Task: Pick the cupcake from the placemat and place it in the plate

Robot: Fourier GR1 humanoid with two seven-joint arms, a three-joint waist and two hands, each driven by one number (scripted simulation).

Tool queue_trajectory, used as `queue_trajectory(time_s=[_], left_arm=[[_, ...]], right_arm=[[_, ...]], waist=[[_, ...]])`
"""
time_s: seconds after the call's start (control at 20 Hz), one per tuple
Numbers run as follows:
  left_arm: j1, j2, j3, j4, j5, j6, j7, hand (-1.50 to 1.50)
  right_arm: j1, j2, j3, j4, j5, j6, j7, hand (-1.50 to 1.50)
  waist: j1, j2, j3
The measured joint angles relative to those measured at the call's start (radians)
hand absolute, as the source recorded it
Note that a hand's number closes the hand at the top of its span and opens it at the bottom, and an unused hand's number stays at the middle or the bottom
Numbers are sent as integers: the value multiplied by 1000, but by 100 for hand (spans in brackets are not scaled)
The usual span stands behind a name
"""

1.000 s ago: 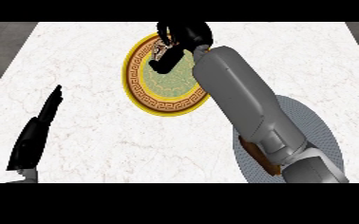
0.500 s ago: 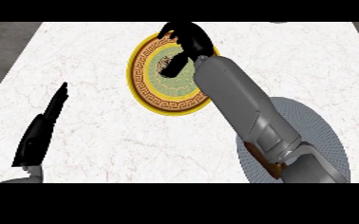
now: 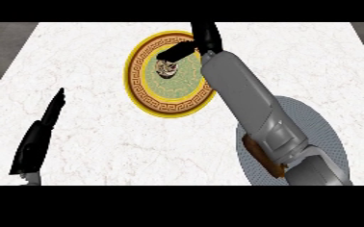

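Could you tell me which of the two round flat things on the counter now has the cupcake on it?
The yellow-rimmed plate at the counter's middle: the cupcake sits on its green centre. The grey placemat, lower right, lies largely under the right forearm.

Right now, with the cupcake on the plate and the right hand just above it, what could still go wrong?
1. The right hand hangs close over the cupcake; pulling back low could knock it over.
2. The forearm crosses the plate rim and might nudge it while retreating toward the placemat.
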Motion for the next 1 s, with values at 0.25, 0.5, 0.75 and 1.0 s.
queue_trajectory(time_s=[0.25, 0.5, 0.75, 1.0], left_arm=[[24, 10, 18, -36, 18, -12, 13, 0], [9, -1, 16, -24, 13, -5, 21, 0], [7, 8, 25, -21, 14, -12, 12, 0], [18, 10, 31, -14, 13, -16, -6, 0]], right_arm=[[34, -50, -121, -7, -85, 3, -77, -150], [100, -131, -234, -18, -180, 111, -219, -150], [164, -238, -297, 13, -219, 256, -371, -150], [183, -322, -329, 91, -214, 358, -477, -150]], waist=[[-16, -3, 1], [-26, -3, 1], [-27, -3, 1], [-22, -3, 1]])
